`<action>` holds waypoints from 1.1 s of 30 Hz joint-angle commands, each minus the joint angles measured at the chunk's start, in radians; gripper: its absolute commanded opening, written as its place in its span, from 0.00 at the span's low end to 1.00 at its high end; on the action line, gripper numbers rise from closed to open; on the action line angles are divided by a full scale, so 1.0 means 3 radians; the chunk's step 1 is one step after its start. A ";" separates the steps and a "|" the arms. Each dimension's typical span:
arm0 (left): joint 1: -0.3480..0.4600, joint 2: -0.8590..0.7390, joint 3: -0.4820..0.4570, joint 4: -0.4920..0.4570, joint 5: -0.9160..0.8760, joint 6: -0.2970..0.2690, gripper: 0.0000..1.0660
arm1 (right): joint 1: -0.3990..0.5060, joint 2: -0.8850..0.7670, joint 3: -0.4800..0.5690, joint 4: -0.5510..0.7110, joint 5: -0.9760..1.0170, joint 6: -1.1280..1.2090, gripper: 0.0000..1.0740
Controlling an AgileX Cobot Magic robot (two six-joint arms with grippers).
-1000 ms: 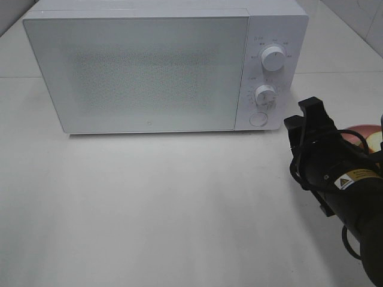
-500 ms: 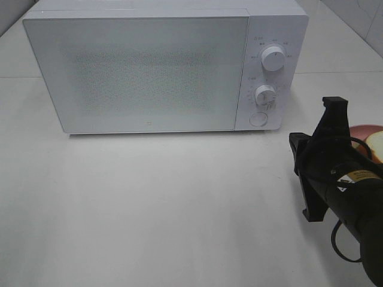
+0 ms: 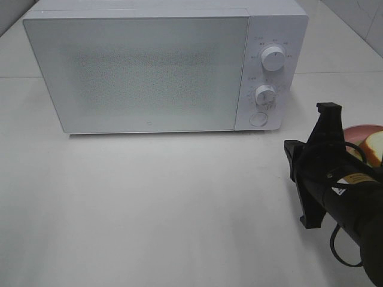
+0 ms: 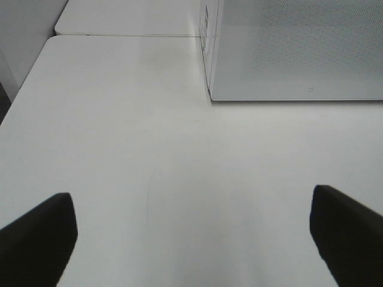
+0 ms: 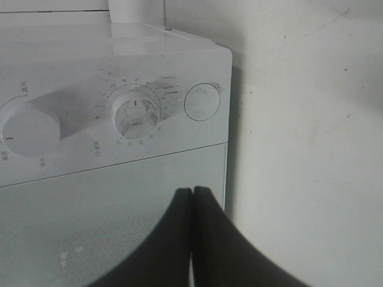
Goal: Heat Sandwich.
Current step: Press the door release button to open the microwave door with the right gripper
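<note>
One microwave [image 3: 149, 72], one plate [image 3: 361, 128], one sandwich [image 3: 376, 147]

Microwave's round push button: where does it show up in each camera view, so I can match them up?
Exterior high: round button just below the lower dial, right of the microwave door.
Left wrist: not in view.
Right wrist: button next to that same dial.
Shared landmark: the door, visible in all three.

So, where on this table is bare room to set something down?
The widest bare patch is the table in front of the microwave door, left of the right claw. Crowded on the right: that claw, the pink plate and the sandwich are close together.
</note>
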 commanded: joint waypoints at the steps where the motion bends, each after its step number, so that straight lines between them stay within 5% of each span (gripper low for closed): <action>1: 0.0000 -0.0087 0.0007 -0.0020 -0.0013 0.0013 0.94 | -0.0057 0.0000 -0.0023 -0.0077 0.0080 -0.0073 0.00; 33: 0.0000 -0.0087 0.0007 -0.0020 -0.0013 0.0013 0.94 | -0.1180 0.0900 -0.1133 -0.1340 0.0843 0.0183 0.01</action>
